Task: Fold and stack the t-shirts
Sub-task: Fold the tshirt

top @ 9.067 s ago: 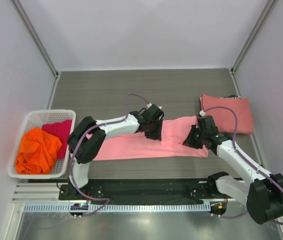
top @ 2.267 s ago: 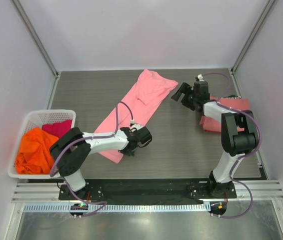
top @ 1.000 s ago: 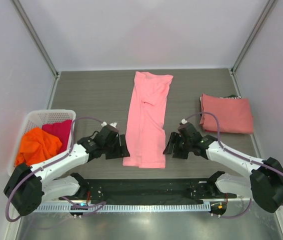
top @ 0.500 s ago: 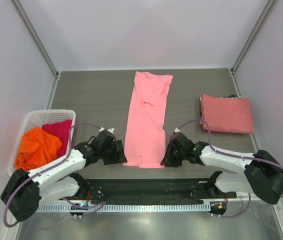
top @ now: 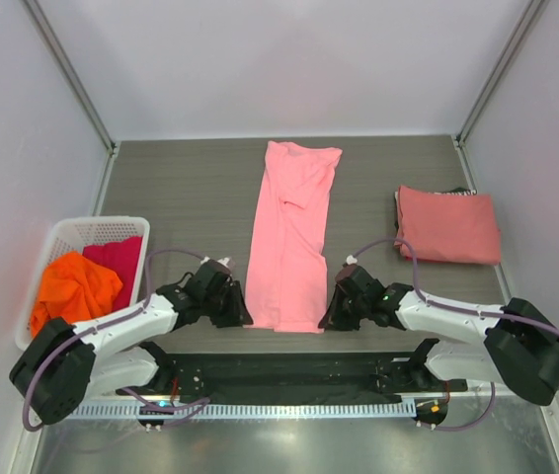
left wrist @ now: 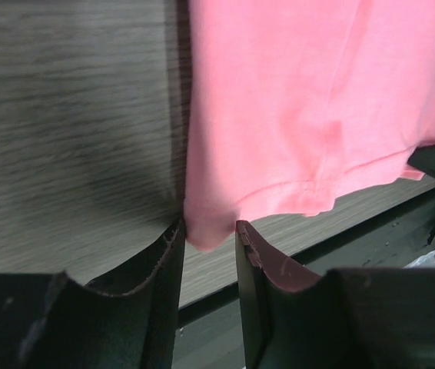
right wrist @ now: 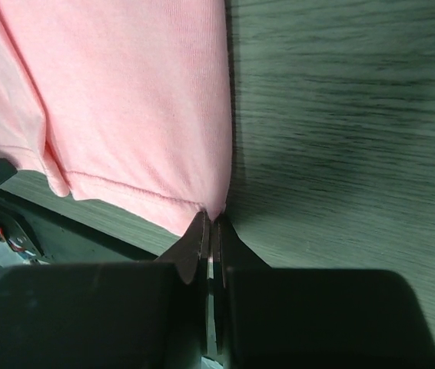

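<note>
A light pink t-shirt [top: 289,237] lies as a long narrow strip down the middle of the table, hem toward me. My left gripper [top: 238,314] is at its near left corner. In the left wrist view the fingers [left wrist: 170,254] stand a little apart around that corner of the light pink t-shirt [left wrist: 310,100], with a gap on one side. My right gripper [top: 327,316] is at the near right corner. The right wrist view has the right gripper [right wrist: 211,223] shut on the corner of the light pink t-shirt [right wrist: 125,100]. A folded salmon-red t-shirt [top: 447,225] lies at the right.
A white lattice basket [top: 92,222] at the left edge holds an orange t-shirt [top: 74,294] and a magenta t-shirt [top: 117,257]. The black base rail [top: 279,370] runs on my side of the pink hem. Walls close in on three sides.
Both grippers moved toward me to the pink shirt's near corners. The right jaws closed on its corner and the left jaws are closing around theirs. The shirt has stayed in place.
</note>
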Controlling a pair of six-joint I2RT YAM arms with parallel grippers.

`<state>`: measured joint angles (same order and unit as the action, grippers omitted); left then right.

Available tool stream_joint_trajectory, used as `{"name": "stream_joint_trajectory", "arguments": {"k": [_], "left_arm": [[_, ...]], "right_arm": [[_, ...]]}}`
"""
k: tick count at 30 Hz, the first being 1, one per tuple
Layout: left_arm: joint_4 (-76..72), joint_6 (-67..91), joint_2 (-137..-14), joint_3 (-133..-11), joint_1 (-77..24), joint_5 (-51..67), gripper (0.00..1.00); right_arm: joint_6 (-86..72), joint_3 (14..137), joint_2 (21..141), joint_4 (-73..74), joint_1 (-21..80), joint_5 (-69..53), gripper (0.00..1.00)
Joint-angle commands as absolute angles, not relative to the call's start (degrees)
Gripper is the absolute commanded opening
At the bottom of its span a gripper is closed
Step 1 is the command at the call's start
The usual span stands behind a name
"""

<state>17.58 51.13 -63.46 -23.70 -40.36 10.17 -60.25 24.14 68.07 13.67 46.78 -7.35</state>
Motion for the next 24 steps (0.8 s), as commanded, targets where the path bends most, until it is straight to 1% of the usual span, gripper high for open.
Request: {"name": "stream_joint_trajectory", "arguments": {"k": [1, 2, 3, 4, 5, 7, 11, 12, 15, 18, 19, 21, 23, 24], "left_arm": [[10.64, 52.03, -66.35, -22.59, -40.08, 11.95, 0.35], [10.11, 52.03, -66.97, -22.50, -40.17, 12.13, 0.32], [9.32, 52.12, -67.41, -22.33, -40.17, 12.56, 0.26], [9.14, 52.03, -67.67, -22.24, -40.17, 13.09, 0.18], [8.97, 52.12, -67.59, -22.15, -40.17, 14.40, 0.00], [8.97, 53.17, -66.10, -21.71, -40.60, 15.73, 0.00], [11.59, 55.80, -58.46, -22.32, -40.78, 20.30, 0.00], [13.17, 56.16, -55.32, -22.76, -40.78, 20.82, 0.00], [15.63, 56.43, -51.95, -24.52, -40.34, 21.10, 0.00], [14.51, 55.55, -53.86, -26.28, -37.71, 22.23, 0.00], [13.63, 55.55, -54.83, -26.89, -36.57, 25.46, 0.00], [10.74, 55.72, -56.94, -29.08, -32.98, 28.11, 0.00], [10.28, 55.11, -60.46, -31.71, -30.77, 30.83, 0.00], [11.24, 53.63, -61.69, -35.38, -28.93, 31.11, 0.00]], "right_arm": [[-60.73, 23.29, 65.84, 13.01, 47.37, -6.42, 0.01], [-60.65, 23.20, 65.31, 13.01, 47.37, -6.42, 0.01], [-60.73, 22.94, 64.87, 13.18, 47.37, -6.42, 0.01], [-60.56, 22.94, 63.73, 13.71, 47.37, -6.59, 0.01], [-60.47, 22.85, 62.85, 14.06, 47.46, -6.68, 0.01], [-60.21, 22.68, 61.36, 15.72, 47.55, -6.68, 0.01], [-60.03, 23.03, 54.34, 18.54, 47.55, -7.38, 0.01], [-60.12, 23.81, 52.92, 19.15, 47.55, -7.12, 0.01], [-57.76, 28.19, 49.23, 23.28, 47.46, -3.53, 0.01], [-53.02, 34.86, 50.96, 28.20, 46.50, 2.89, 0.01], [-51.61, 36.55, 52.37, 29.26, 45.97, 3.77, 0.01], [-49.23, 41.02, 54.83, 29.62, 44.22, 4.48, 0.01], [-45.80, 44.11, 59.14, 29.18, 40.09, 3.61, 0.01], [-44.40, 47.17, 60.89, 28.83, 38.60, 1.95, 0.01]]}}
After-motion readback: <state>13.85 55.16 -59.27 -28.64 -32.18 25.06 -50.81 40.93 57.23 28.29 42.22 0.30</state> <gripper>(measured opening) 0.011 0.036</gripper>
